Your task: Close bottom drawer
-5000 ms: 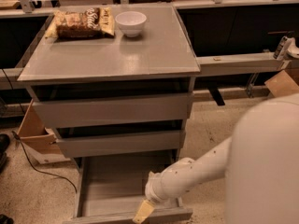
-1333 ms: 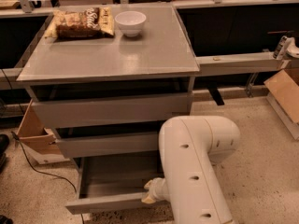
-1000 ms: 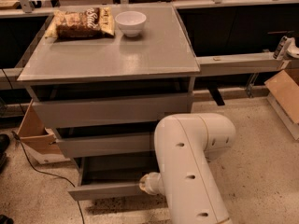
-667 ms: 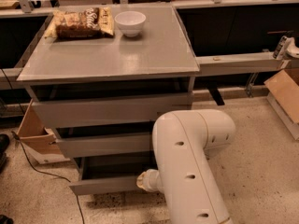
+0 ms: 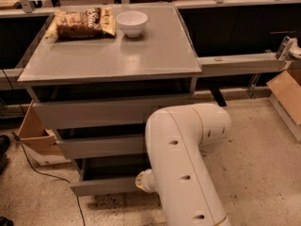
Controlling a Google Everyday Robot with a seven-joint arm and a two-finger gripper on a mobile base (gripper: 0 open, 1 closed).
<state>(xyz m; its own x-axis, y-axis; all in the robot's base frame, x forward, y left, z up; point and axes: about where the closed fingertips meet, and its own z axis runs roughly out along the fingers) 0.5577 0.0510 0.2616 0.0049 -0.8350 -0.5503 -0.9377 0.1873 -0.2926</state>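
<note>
The bottom drawer (image 5: 106, 186) is the lowest, slimmest grey front of the grey cabinet (image 5: 113, 55). It stands only slightly out, with a dark gap above its front panel. My white arm (image 5: 183, 164) bends down in front of the cabinet's right side. The gripper (image 5: 142, 181) is just right of the middle of the bottom drawer's front, against the panel; only a cream-coloured tip shows there and the rest is hidden behind the arm.
The top drawer (image 5: 94, 112) and middle drawer (image 5: 101, 146) fronts sit above it. A snack bag (image 5: 82, 22) and a white bowl (image 5: 131, 21) lie on the cabinet top. A cardboard box (image 5: 35, 138) stands at the left, another (image 5: 287, 98) at the right. A cable (image 5: 47, 173) runs across the floor.
The bottom drawer has slid inward from wide open to nearly shut. The gripper has moved in with it toward the cabinet, and the arm has folded closer.
</note>
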